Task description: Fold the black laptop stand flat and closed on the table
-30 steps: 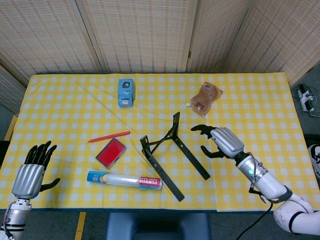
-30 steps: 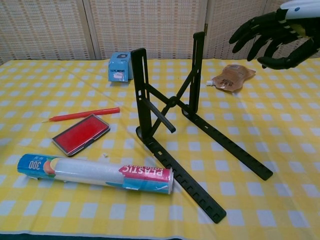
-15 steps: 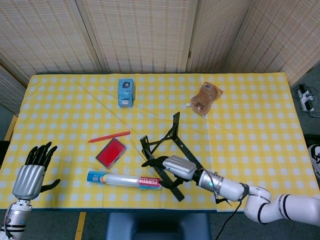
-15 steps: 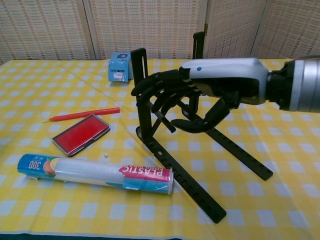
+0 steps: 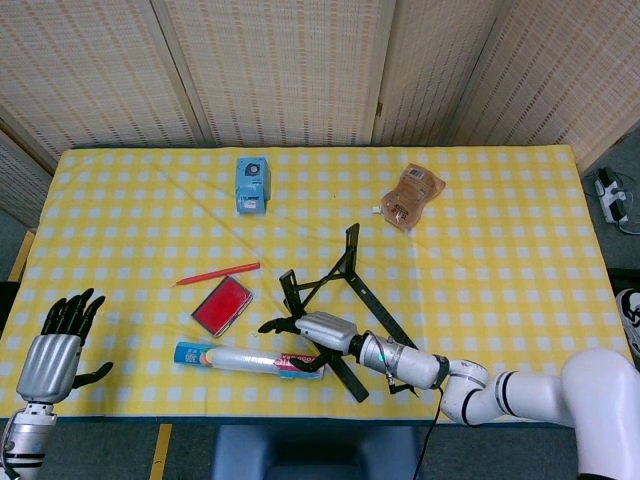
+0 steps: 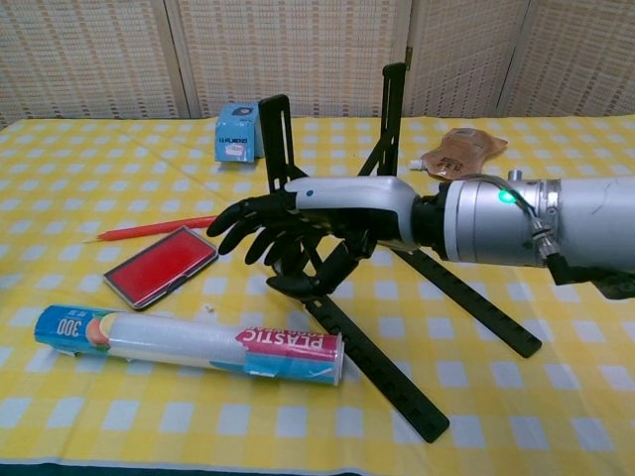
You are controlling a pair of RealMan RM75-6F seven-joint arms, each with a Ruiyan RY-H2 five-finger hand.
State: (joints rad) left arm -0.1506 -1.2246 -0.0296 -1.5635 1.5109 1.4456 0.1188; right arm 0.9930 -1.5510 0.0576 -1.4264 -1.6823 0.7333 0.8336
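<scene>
The black laptop stand (image 5: 345, 283) stands unfolded in the middle of the table, with both uprights raised and joined by a crossed brace. In the chest view its left upright (image 6: 276, 149) and right upright (image 6: 393, 104) rise above two long base rails (image 6: 466, 297). My right hand (image 6: 293, 236) hangs low in front of the foot of the left upright with its fingers spread and nothing in its grasp; whether it touches the stand cannot be told. The head view places this right hand (image 5: 303, 327) over the left rail. My left hand (image 5: 55, 345) is open over the table's near left corner.
A plastic wrap roll (image 6: 189, 343) lies just left of the stand's near rail. A red flat case (image 6: 161, 264) and a red pen (image 6: 164, 229) lie further left. A blue box (image 6: 236, 134) and a brown pouch (image 6: 461, 151) sit at the back.
My right hand has moved left and lower, from in front of the stand's brace down to the foot of the left upright. The stand has not changed shape. The left hand sank slightly.
</scene>
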